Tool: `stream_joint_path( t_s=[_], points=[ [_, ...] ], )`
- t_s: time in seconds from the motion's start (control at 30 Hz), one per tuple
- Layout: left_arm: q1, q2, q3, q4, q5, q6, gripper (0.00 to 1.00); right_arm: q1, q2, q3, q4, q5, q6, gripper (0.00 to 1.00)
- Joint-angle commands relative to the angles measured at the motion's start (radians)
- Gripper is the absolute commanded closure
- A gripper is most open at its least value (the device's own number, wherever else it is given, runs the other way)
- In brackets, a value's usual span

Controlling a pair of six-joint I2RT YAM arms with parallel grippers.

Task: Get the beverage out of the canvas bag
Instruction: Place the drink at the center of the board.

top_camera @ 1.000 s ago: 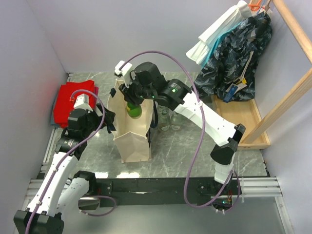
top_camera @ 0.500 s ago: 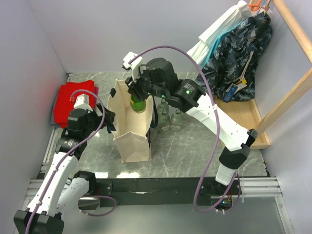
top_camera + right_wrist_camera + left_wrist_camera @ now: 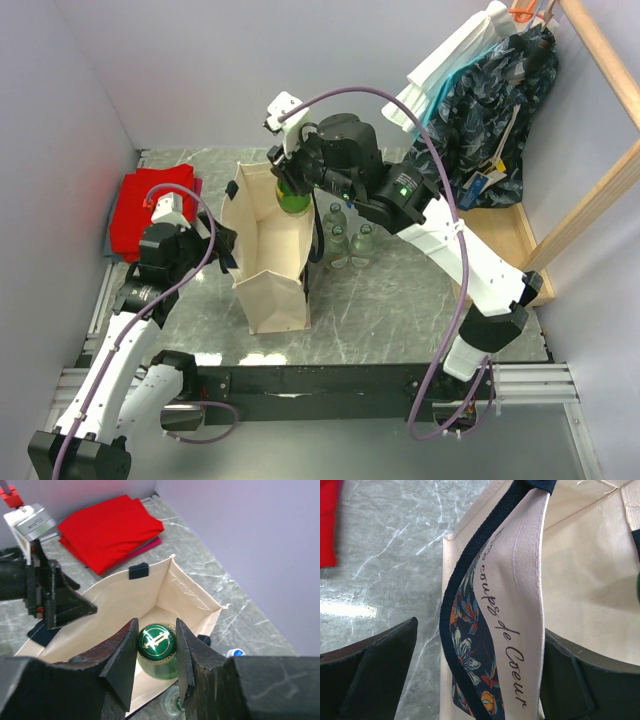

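Note:
The canvas bag (image 3: 268, 270) stands open on the marble table, beige with a navy strap (image 3: 470, 580). The beverage is a green glass bottle (image 3: 293, 202) with a green and gold cap (image 3: 156, 641). My right gripper (image 3: 291, 182) is shut on its neck just under the cap and holds it upright over the bag's far right corner. In the right wrist view the bottle's cap shows between the fingers (image 3: 122, 655), above the bag's rim. My left gripper (image 3: 226, 250) is open. It straddles the bag's left wall, with a gap on the left finger's side.
Clear bottles (image 3: 345, 242) stand right of the bag; a blue cap (image 3: 234, 653) shows there too. Folded red cloth (image 3: 150, 205) lies at the far left. Clothes (image 3: 485, 110) hang on a wooden rack with a low wooden base (image 3: 500, 245) at the right.
My right gripper has lifted the green bottle up out of the bag and carried it toward the bag's far right corner. The left arm and the bag stayed put.

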Motion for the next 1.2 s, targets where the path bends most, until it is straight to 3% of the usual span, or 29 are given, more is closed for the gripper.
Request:
stream_joint_path(
  t_s=[0.0,0.57,1.17],
  points=[
    [-0.005,-0.001,0.021,0.030,0.013,0.014,0.04,0.011,-0.106,0.035,0.202,0.077,-0.050,1.00],
    [-0.005,0.003,0.021,0.031,0.018,0.017,0.04,0.026,-0.200,-0.022,0.231,0.171,-0.081,1.00],
    [-0.005,-0.012,0.020,0.036,0.030,0.015,0.04,0.027,-0.427,-0.302,0.242,0.271,-0.009,1.00]
  ],
)
